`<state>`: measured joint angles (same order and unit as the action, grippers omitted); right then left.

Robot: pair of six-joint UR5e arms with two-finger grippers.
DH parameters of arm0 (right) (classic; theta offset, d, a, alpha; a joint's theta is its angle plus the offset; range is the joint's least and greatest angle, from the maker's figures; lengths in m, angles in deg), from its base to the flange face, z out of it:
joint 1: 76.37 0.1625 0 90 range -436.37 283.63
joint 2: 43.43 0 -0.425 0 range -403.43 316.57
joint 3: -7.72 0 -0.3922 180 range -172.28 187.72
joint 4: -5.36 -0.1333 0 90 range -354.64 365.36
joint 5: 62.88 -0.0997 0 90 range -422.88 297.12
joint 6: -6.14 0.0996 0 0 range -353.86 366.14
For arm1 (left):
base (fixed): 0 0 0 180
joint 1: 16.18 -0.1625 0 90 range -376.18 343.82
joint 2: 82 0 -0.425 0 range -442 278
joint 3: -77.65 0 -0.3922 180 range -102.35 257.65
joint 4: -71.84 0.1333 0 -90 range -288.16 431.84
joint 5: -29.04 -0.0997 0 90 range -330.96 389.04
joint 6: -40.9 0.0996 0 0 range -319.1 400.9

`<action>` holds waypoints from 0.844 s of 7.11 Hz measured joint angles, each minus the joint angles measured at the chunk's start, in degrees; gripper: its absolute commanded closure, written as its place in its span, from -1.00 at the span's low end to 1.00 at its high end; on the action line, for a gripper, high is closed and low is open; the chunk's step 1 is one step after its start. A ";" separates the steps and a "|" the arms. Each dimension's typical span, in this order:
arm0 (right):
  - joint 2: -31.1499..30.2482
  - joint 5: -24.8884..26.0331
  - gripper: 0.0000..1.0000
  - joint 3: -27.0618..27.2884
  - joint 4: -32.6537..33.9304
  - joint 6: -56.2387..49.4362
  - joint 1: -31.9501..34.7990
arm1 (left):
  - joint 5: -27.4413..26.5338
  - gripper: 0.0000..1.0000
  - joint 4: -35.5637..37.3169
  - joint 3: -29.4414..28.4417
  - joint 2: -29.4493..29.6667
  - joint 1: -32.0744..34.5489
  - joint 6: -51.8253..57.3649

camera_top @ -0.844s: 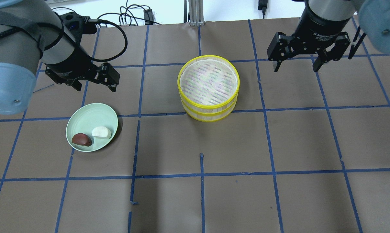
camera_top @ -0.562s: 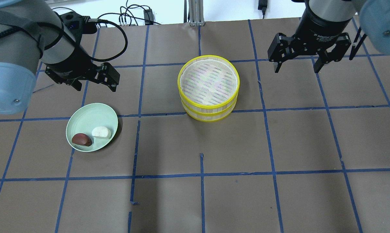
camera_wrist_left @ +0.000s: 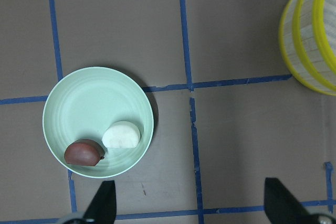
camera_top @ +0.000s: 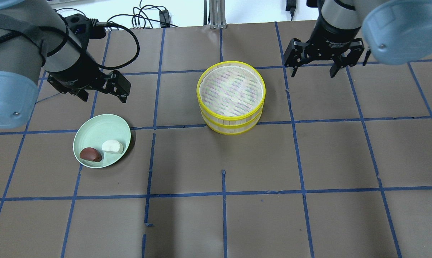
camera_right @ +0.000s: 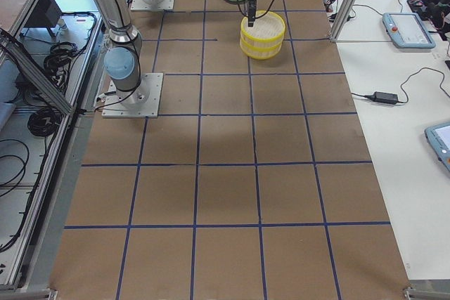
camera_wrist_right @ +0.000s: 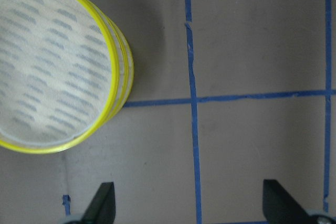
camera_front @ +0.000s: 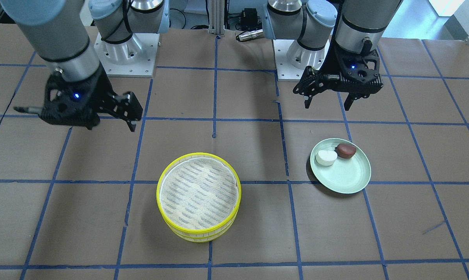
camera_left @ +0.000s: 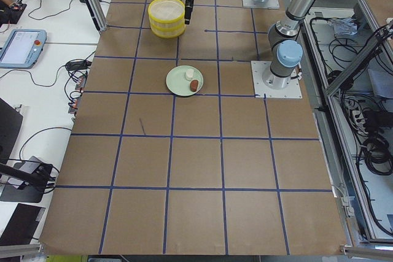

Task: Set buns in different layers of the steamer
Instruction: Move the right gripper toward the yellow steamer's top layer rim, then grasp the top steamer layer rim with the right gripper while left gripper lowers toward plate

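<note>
The steamer (camera_top: 231, 63), two stacked yellow-rimmed trays with cream mesh, stands mid-table and its top tray holds nothing; it also shows in the front view (camera_front: 198, 154). The white bun (camera_top: 112, 146) and the reddish-brown bun (camera_top: 90, 154) lie side by side on a pale green plate (camera_top: 97, 129). My left gripper (camera_top: 103, 96) hangs open and empty above the table just behind the plate. Its wrist view shows both buns (camera_wrist_left: 122, 135) below. My right gripper (camera_top: 312, 74) is open and empty, to the right of the steamer and slightly behind it.
Brown paper with a blue tape grid covers the table (camera_top: 223, 215). Cables (camera_top: 140, 18) lie beyond the back edge. Both arm bases (camera_front: 125, 50) stand at the robot's side of the table.
My right gripper has moved left and down, closer to the steamer's right side. My left gripper has barely moved. The buns and the steamer have not moved.
</note>
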<state>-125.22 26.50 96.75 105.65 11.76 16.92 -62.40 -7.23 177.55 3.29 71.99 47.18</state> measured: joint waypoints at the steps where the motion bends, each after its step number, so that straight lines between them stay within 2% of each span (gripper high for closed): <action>1: 4.91 0.03 -0.97 -0.04 5.97 1.82 1.86 | 0.02 -1.00 0.05 0.14 0.05 -0.41 0.96; 3: 13.51 0.01 -0.96 -0.13 14.78 4.35 3.33 | -0.06 -1.00 0.11 0.23 0.14 -0.75 2.58; 4: 16.32 -0.02 -0.84 -0.05 16.71 4.68 3.49 | -0.26 -1.00 0.08 0.20 0.14 -0.76 2.63; 5: 17.60 -0.08 -0.29 0.12 17.76 4.80 3.53 | -0.33 -1.00 0.04 0.05 0.07 -0.75 2.52; 6: 18.32 -0.36 0.15 0.23 18.52 5.07 3.55 | -0.33 -1.00 0.03 -0.16 0.01 -0.73 2.49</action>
<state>-106.90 26.14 96.98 124.17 16.83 20.47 -62.73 -7.20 177.38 3.30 71.25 49.67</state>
